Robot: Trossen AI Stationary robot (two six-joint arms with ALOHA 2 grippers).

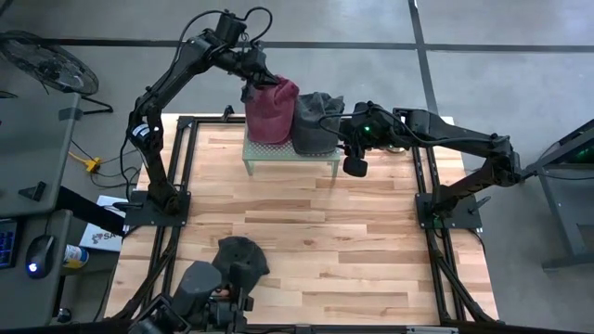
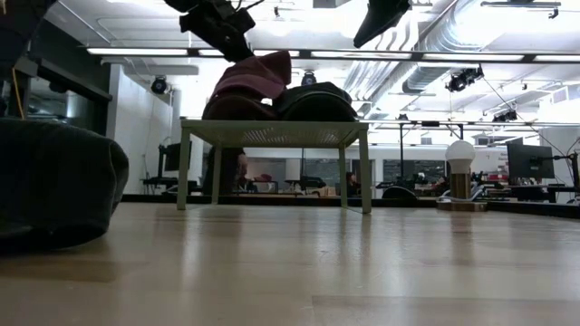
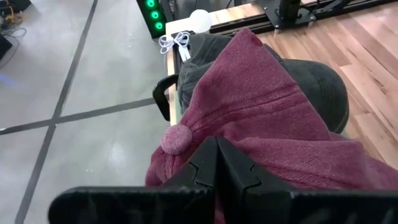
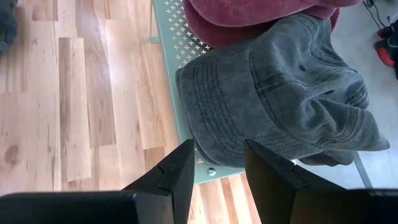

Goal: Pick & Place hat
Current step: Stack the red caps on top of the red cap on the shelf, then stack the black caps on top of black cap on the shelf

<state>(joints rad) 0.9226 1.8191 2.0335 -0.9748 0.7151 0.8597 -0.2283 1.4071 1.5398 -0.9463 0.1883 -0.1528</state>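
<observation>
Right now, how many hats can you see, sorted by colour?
Maroon hat: 1, on the green stand, pinched by the left gripper.
Grey hat: 1, on the stand beside the maroon one.
Dark hat: 1, on the wooden table near its front edge.
Total: 3 hats.

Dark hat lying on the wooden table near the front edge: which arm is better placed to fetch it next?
Left, probably. The right gripper is open and empty beside the grey cap on the green perforated shelf. The left gripper is shut on the maroon cap. The dark hat lies apart from both, on the left arm's side.
</observation>
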